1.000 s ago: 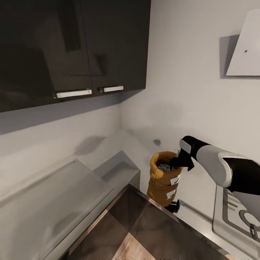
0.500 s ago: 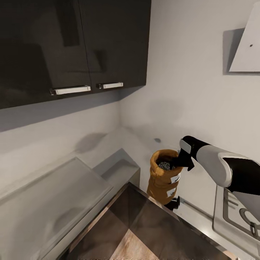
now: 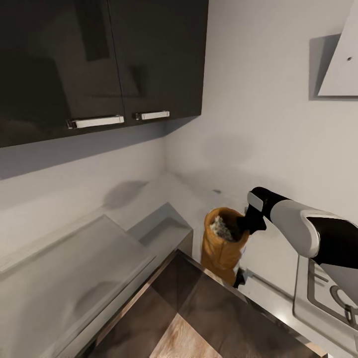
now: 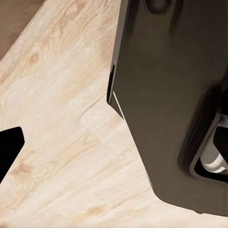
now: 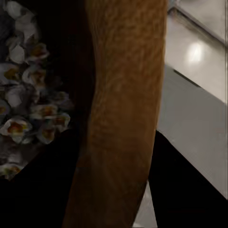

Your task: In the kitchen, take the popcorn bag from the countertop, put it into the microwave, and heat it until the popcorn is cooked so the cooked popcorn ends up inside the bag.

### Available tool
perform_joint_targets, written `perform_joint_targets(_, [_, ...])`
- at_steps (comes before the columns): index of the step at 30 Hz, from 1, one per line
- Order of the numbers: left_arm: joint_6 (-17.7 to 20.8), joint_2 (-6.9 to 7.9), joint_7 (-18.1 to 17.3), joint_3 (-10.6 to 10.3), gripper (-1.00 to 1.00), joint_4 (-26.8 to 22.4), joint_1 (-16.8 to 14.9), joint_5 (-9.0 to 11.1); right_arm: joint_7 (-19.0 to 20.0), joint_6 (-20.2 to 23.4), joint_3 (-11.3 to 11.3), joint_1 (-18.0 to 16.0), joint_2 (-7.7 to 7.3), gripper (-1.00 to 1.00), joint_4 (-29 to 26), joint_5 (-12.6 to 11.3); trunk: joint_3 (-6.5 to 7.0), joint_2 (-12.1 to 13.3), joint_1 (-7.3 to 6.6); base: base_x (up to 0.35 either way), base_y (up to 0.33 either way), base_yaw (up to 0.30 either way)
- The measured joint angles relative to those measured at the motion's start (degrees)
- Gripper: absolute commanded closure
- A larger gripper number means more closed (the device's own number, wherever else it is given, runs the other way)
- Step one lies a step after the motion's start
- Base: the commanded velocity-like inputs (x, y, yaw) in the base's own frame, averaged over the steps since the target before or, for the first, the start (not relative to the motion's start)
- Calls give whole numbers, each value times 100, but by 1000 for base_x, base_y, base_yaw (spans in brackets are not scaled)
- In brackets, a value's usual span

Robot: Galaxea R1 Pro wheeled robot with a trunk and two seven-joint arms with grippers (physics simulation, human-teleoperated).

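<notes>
One arm is doing all the work: the right gripper (image 3: 247, 224) is clamped on the rim of the popcorn bag (image 3: 222, 246), one finger dipping inside the mouth and the other outside the wall. The bag hangs in the air, tilted, with its mouth tipped toward the left of the head view, so the popcorn (image 3: 219, 229) shows as a greyish-white heap inside.

Room-wise it's tight. The bag sits right in the corner where the two pale walls meet, with the countertop (image 3: 268, 298) just below and behind it, and a dark glossy panel (image 3: 199, 308) with a sharp top corner just under the bag's bottom. To the left there's a grey lidded box shape (image 3: 74, 268) along the wall, well apart from the bag. Overhead the dark wall cabinets (image 3: 99, 59) with silver handles (image 3: 95, 121) leave open space above the bag. A bit of the hob (image 3: 328, 298) peeks in under the arm at the lower right edge.

The right wrist view gets what the head camera can't: the woven orange wall of the bag (image 5: 123, 114) up close, and popcorn (image 5: 28, 109) that looks puffed, white with yellowish centres.

The left wrist view looks at light wood flooring (image 4: 61, 142) and a dark robot part (image 4: 171, 95). A black finger tip (image 4: 8, 147) pokes in at the edge, but I can't tell how far open that left hand is.
</notes>
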Motion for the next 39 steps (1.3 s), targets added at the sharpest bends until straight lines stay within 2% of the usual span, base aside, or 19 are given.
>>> perform_joint_targets(3, [0,0,0,0,-100,-2,1,0,-31,7,98,-5,-1,100,-3,114,2,-4,-1,0,0,0])
perform_joint_targets(9, [0,0,0,0,-100,0,0,0,-7,0,7,0,0,100,0,5,7,0,0,0,0,0])
perform_joint_targets(26, [-8,0,0,0,-100,-1,0,0,-11,0,12,0,-7,100,-22,6,159,0,0,0,0,0])
perform_joint_targets(34, [-1,0,0,-3,-100,0,0,0,-2,43,-177,0,-22,100,-42,5,235,0,0,0,0,0])
perform_joint_targets(39, [58,0,-8,-9,-100,9,0,0,-18,49,-212,-1,-64,100,-359,7,283,0,0,0,0,0])
